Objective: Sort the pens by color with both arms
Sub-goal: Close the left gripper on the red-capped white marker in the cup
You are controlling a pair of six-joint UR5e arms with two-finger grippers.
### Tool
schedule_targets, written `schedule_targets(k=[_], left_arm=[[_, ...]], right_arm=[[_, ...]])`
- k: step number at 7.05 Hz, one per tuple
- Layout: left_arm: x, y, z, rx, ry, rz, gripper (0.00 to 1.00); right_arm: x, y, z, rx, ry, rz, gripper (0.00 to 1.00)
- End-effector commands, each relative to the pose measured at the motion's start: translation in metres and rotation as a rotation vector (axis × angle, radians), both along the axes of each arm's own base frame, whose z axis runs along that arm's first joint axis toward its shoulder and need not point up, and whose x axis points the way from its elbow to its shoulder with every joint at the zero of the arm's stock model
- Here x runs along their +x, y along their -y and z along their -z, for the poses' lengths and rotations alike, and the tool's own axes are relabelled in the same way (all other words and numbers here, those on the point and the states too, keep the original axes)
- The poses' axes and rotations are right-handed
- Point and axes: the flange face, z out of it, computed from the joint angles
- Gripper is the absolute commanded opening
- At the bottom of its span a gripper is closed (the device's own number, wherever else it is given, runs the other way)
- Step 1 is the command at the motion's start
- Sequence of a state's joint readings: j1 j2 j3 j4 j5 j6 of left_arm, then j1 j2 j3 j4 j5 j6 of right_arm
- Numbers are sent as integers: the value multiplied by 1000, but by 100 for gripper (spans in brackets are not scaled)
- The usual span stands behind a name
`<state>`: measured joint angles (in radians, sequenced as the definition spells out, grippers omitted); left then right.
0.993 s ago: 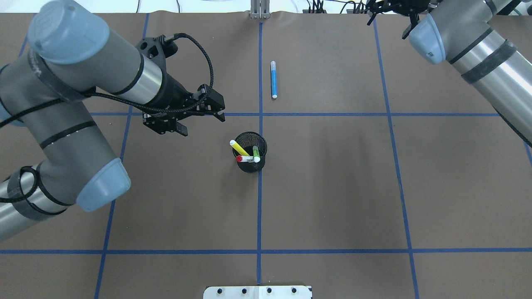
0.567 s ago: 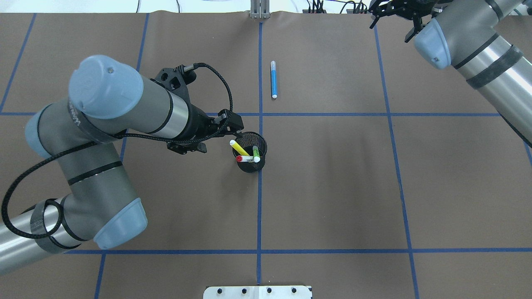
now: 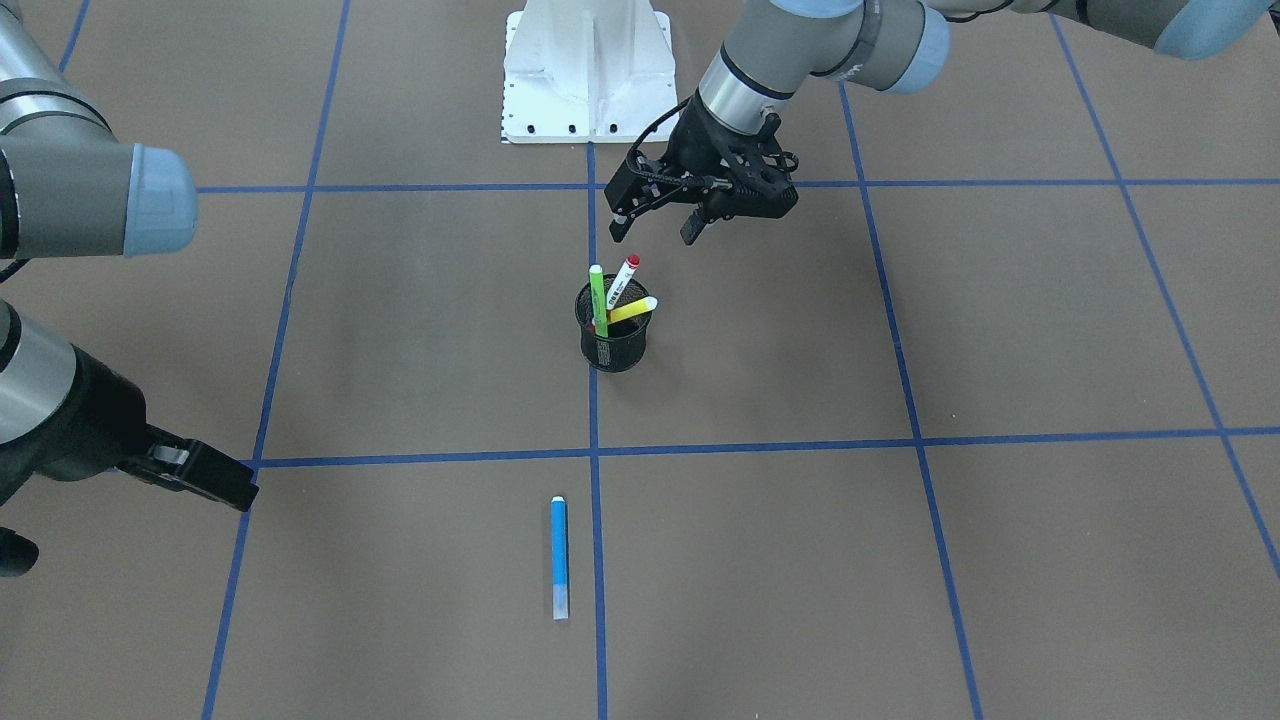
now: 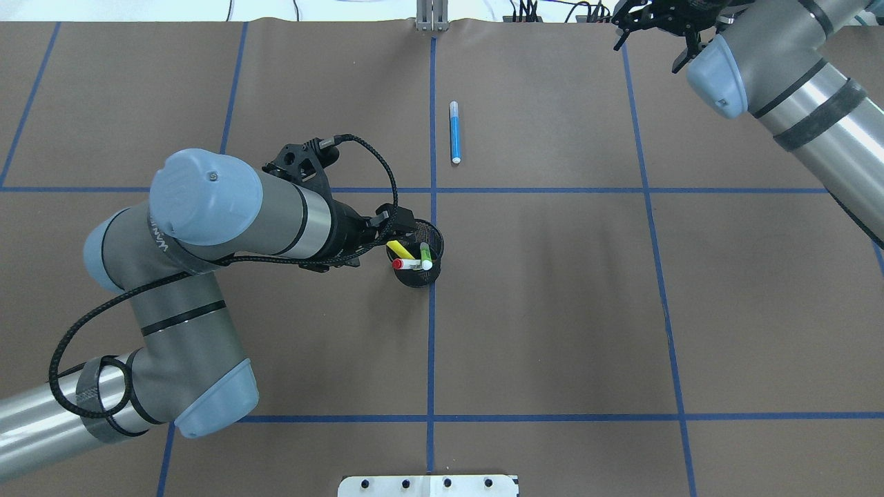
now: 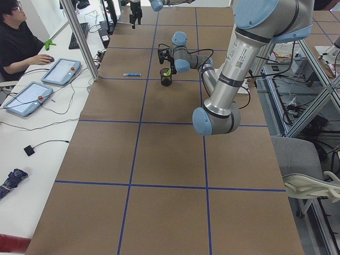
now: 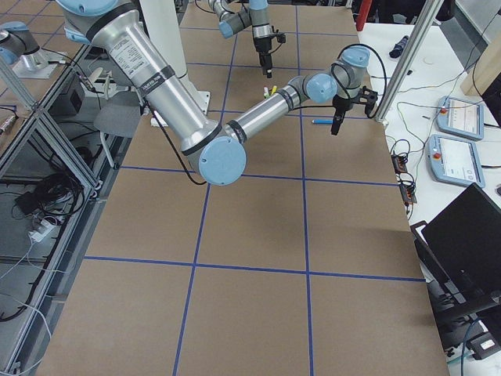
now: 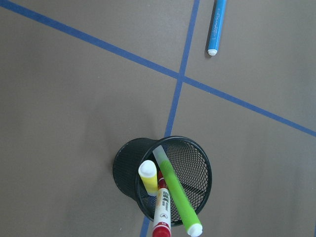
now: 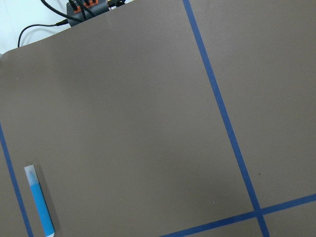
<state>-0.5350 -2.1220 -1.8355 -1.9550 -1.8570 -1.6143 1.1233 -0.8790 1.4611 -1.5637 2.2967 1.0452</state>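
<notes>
Risk: my left hand (image 3: 652, 231), spread wide and empty, is hovering just over the mesh cup (image 3: 613, 352), where the yellow pen (image 3: 632, 310), green pen (image 3: 598, 298) and red-capped pen (image 3: 625, 275) are leaning crossed. Pulling 1 could drag another or tip the cup. Well apart, the blue pen (image 3: 559, 555) is lying on the worktop (image 3: 900, 560); my right hand (image 4: 650, 31) is hanging open, empty.

No text, brand or number can be read in full.

- Red-capped pen (image 7: 162, 209), in the mesh cup (image 3: 630, 352) at table centre: black print on the white barrel, illegible.
- Blue pen (image 7: 217, 24), lying on the far side of the table from the robot: faint print along the barrel, illegible.
- Mesh cup: small pale label on its outer wall, too small to read.
- Left arm (image 4: 276, 221): white lettering across a dark band by the elbow joint, not legible.
</notes>
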Motion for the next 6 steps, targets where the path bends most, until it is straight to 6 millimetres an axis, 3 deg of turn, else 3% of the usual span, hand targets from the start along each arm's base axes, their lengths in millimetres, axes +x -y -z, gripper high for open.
schedule_targets(k=[1, 2, 6], left_arm=[[12, 4, -9, -10, 20, 0, 83], [13, 4, -9, -12, 21, 0, 77], [37, 12, -15, -16, -6, -1, 73]], right_arm=[[-1, 0, 1, 2, 0, 2, 100], [-3, -1, -1, 0, -2, 4, 100], [-7, -2, -3, 1, -4, 10, 100]])
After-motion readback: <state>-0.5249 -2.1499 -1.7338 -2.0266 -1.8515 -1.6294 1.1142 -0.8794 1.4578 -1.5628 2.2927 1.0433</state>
